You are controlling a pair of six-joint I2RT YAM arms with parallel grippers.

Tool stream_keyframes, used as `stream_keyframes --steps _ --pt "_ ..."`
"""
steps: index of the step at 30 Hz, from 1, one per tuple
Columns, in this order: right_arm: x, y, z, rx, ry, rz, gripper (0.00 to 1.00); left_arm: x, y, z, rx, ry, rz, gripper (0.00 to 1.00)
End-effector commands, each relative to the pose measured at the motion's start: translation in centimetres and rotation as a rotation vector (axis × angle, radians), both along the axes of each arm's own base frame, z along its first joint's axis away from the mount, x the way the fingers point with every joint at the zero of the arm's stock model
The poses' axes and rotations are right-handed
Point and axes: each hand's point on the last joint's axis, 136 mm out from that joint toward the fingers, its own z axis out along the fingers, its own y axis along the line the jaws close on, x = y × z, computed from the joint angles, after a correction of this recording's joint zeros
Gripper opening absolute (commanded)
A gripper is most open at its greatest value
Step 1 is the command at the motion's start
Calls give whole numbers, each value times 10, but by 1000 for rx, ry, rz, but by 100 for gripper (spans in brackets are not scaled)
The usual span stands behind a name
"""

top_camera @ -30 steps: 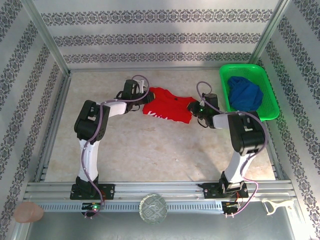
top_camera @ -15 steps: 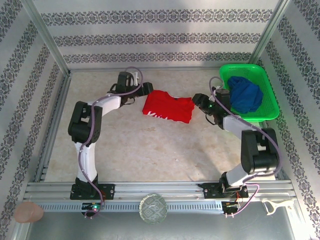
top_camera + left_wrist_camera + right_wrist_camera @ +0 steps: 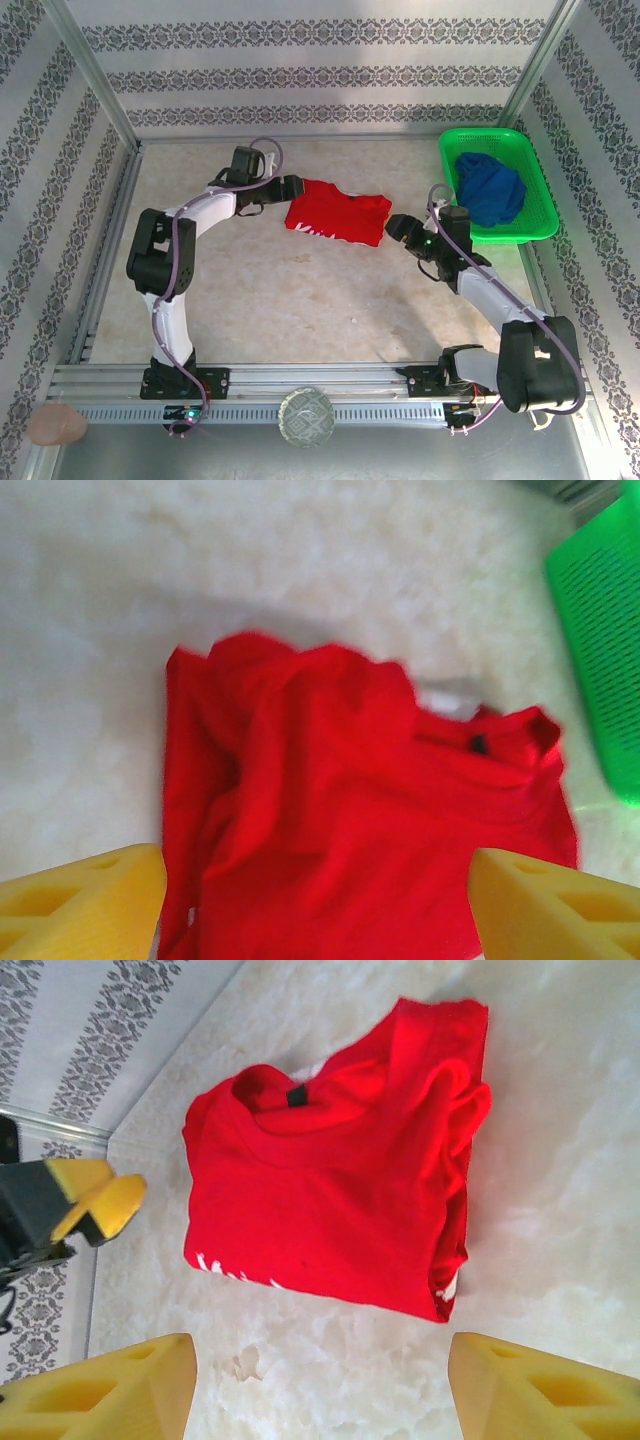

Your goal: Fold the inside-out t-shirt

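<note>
The inside-out t-shirt [image 3: 337, 215] is bright red and lies folded into a compact rectangle on the pale table, far of centre. White print shows along its near edge [image 3: 225, 1270]. My left gripper [image 3: 291, 187] stands open at the shirt's left edge, its yellow fingers [image 3: 90, 900] apart over the cloth [image 3: 360, 810] with nothing held. My right gripper [image 3: 393, 226] is open just off the shirt's right near corner. In the right wrist view the shirt [image 3: 340, 1170] lies beyond my right gripper [image 3: 320, 1385], clear of the fingers. The left gripper's fingertips [image 3: 95, 1205] show there too.
A green basket [image 3: 480, 135] at the back right holds a dark blue garment [image 3: 490, 190]; its wall [image 3: 600, 650] appears in the left wrist view. Patterned walls enclose the table. An aluminium rail [image 3: 320, 380] runs along the near edge.
Both grippers have opened and let go of the shirt. The left one drew back to the left, the right one back toward the near right. The shirt now lies flatter.
</note>
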Motion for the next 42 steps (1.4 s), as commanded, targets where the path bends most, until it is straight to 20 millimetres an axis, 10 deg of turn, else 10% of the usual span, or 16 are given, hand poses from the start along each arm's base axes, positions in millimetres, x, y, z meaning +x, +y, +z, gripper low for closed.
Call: stream_keyframes --steps 1,17,25,42 --pt "4 13 -4 11 9 29 67 -21 -11 -31 28 86 -74 79" --pt "40 55 -20 83 38 89 49 -32 -22 -81 24 185 -73 75" --pt "17 41 20 96 -36 71 49 -24 -12 -83 -12 190 -23 0" --pt "-49 0 53 61 -86 3 53 -13 219 -55 354 283 157 0"
